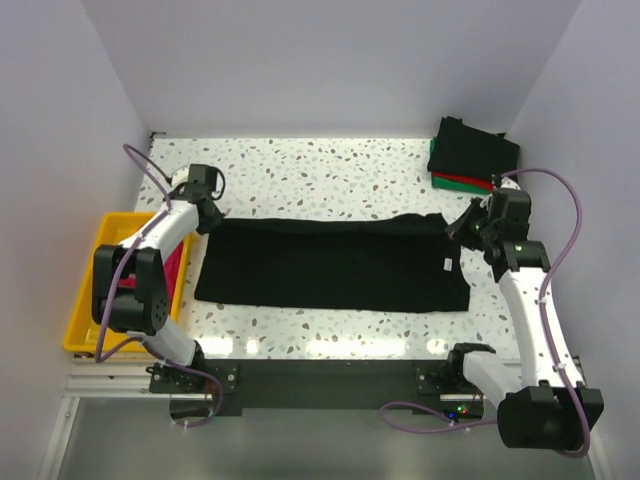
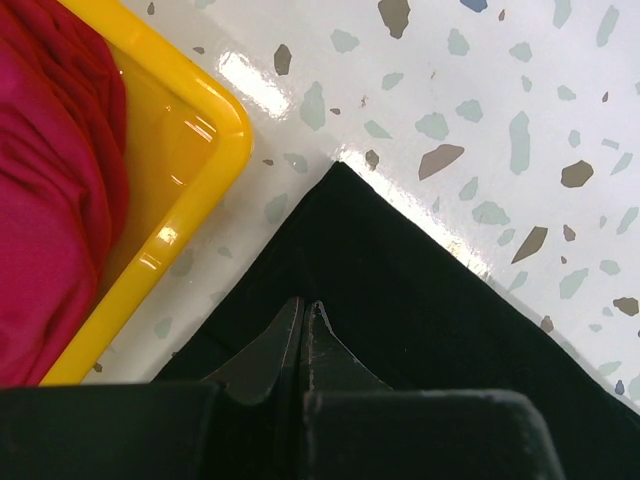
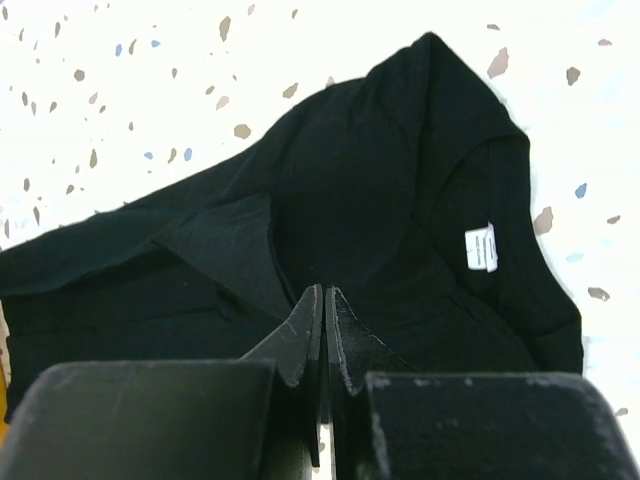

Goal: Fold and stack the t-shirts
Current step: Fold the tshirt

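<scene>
The large black t-shirt [image 1: 330, 265] lies spread across the middle of the speckled table [image 1: 320, 170] as a long band folded lengthwise. Its white neck tag [image 1: 447, 265] shows near its right end. The left gripper [image 2: 305, 303] sits at the upper left corner of this shirt, and in the left wrist view its two fingers are pressed together with no gap, directly over the black cloth. Whether they pinch any fabric cannot be told. The right gripper [image 3: 323, 291] is at the upper right end of the shirt, close to the collar. Its jaws are likewise together above a rumpled fold of the cloth, with the tag to the right of them in the right wrist view, and again a grip on the fabric cannot be made out. At the left edge of the table stands a yellow tray [image 1: 80, 320], just beside the shirt's left corner, and a magenta-pink shirt [image 2: 40, 200] lies bunched inside it. In the upper right corner of the table sits a stack of folded shirts [image 1: 472, 152], black on top, with red and green edges showing beneath.
</scene>
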### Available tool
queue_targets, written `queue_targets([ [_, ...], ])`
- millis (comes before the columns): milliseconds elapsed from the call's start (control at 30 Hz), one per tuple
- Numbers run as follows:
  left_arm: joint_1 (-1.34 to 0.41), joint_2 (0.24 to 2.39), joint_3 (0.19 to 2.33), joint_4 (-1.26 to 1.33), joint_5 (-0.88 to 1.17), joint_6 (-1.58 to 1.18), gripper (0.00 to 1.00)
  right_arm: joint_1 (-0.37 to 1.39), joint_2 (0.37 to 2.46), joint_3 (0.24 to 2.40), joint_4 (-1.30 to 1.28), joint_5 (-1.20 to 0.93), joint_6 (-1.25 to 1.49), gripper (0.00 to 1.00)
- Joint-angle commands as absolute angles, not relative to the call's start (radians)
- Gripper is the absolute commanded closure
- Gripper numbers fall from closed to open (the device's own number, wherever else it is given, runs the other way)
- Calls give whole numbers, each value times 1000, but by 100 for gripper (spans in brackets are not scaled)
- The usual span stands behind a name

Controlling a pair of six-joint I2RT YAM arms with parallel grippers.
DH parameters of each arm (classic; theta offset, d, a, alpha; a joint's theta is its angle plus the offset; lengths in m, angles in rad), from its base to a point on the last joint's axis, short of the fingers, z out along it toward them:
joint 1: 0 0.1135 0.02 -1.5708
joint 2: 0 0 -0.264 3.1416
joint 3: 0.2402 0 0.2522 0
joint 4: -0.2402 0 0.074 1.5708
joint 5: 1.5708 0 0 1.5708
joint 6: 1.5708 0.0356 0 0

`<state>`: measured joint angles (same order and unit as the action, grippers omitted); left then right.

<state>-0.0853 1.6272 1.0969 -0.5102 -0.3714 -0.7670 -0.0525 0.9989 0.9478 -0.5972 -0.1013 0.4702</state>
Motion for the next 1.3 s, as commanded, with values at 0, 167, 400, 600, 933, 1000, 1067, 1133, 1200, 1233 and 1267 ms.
queue_targets([
  [0, -75, 1580, 1082, -505, -400, -773, 100, -52, 962, 931, -633, -126, 453, 100],
  [167, -75, 1566, 1066, -508, -405, -776, 100, -52, 925, 897, -646, -141, 449, 100],
  [400, -75, 1549, 1029, -500, -403, -787, 100, -52, 865, 835, -666, -184, 460, 100],
  [600, -75, 1531, 973, -483, -399, -810, 100, -52, 830, 756, -669, -215, 477, 100],
  [933, -74, 1517, 908, -468, -403, -837, 100, -52, 793, 686, -686, -241, 511, 100],
  [1000, -74, 1514, 894, -460, -400, -841, 100, -52, 787, 681, -696, -241, 511, 100],
  [1067, -72, 1509, 887, -460, -400, -844, 100, -52, 764, 686, -706, -236, 514, 100],
  [1133, -72, 1508, 882, -459, -402, -844, 100, -52, 761, 695, -712, -236, 514, 100],
  [1200, -69, 1505, 882, -459, -403, -842, 100, -52, 756, 703, -727, -238, 509, 100],
  [1233, -69, 1505, 884, -459, -403, -842, 100, -52, 755, 703, -730, -238, 508, 100],
  [1267, -68, 1505, 884, -459, -403, -844, 100, -52, 755, 703, -735, -242, 506, 100],
])
